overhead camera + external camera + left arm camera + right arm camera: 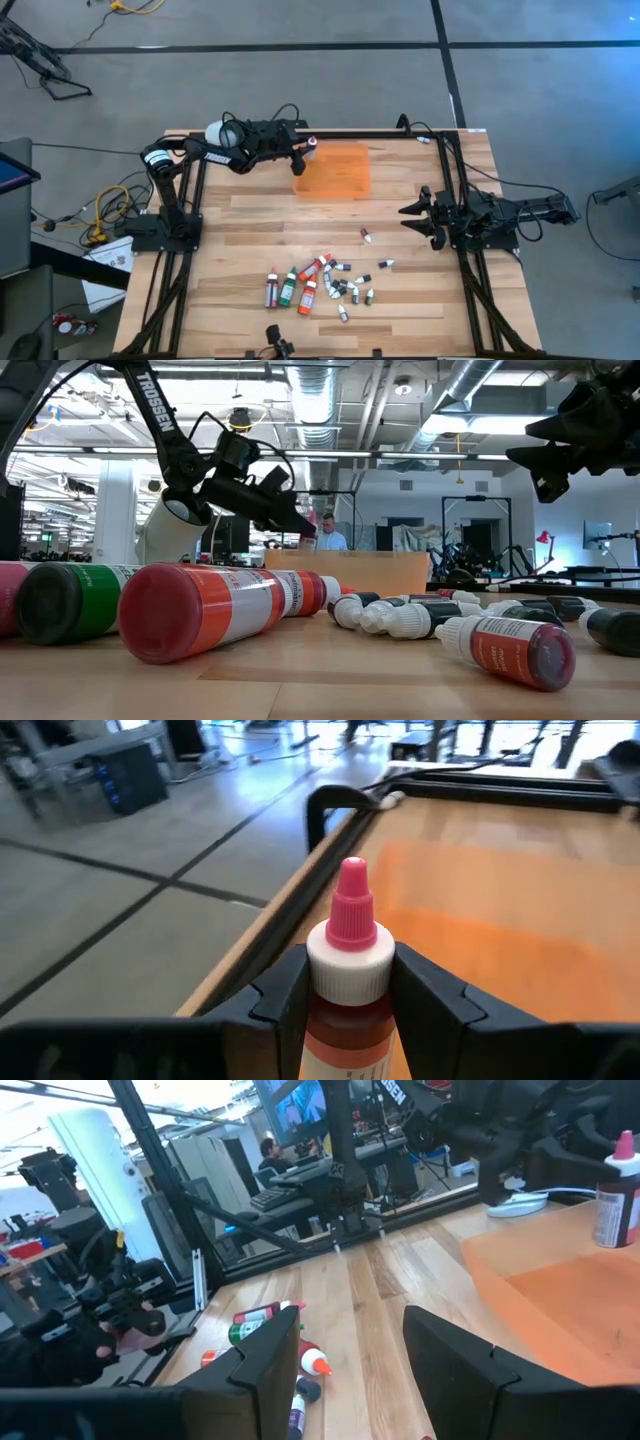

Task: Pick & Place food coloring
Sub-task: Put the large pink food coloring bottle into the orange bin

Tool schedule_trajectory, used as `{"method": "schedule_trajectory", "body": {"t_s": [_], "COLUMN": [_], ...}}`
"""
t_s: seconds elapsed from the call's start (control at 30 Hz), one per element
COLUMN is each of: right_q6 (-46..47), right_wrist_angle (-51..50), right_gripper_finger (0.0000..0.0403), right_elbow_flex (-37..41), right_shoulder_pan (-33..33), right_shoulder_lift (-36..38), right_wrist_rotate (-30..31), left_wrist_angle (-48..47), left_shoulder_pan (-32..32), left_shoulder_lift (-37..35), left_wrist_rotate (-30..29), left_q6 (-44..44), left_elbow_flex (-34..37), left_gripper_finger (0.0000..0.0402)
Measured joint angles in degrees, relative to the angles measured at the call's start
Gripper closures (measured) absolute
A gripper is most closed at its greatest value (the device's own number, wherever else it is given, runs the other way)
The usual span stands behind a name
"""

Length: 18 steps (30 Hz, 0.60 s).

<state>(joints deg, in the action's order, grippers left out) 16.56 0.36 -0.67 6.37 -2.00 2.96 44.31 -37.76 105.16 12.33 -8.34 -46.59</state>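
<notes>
My left gripper (303,152) is at the table's far edge, over the far left corner of the open orange bin (335,170). It is shut on one food coloring bottle (350,970), which has a red body, a white cap and a pink tip. The same bottle (617,1195) stands upright in the right wrist view. The other food coloring bottles (320,285) lie on their sides in a loose cluster near the table's front edge. My right gripper (405,218) waits open at the right side, with nothing between its fingers. My left gripper pinches the bottle at its white cap (348,982) between the two fingers (285,995), one on each side. The fingers come nearly level from the table's left. The bottle stands upright, pink tip up. I cannot tell whether its base touches the bin.
A black rail (380,133) runs along the table's far edge just behind the bin. One small bottle (366,236) lies apart between the bin and the cluster. Bare wood (250,215) lies between the bin and the cluster.
</notes>
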Motion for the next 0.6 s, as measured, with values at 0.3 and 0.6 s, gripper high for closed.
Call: {"method": "schedule_trajectory", "body": {"t_s": [0.3, 0.6], "right_q6": [0.0, 0.0], "right_wrist_angle": [0.0, 0.0], "right_gripper_finger": [0.0230, 0.0230], "right_elbow_flex": [0.0, 0.0], "right_shoulder_pan": [0.0, 0.0], "right_shoulder_lift": [0.0, 0.0], "right_wrist_rotate": [0.0, 0.0], "left_wrist_angle": [0.0, 0.2], "left_shoulder_pan": [2.6, 5.7], "left_shoulder_lift": [0.0, 0.0], "left_wrist_rotate": [-9.1, -15.5], "left_q6": [0.5, 2.9], "left_elbow_flex": [0.0, 0.0], "left_gripper_finger": [0.0287, 0.0287]}}
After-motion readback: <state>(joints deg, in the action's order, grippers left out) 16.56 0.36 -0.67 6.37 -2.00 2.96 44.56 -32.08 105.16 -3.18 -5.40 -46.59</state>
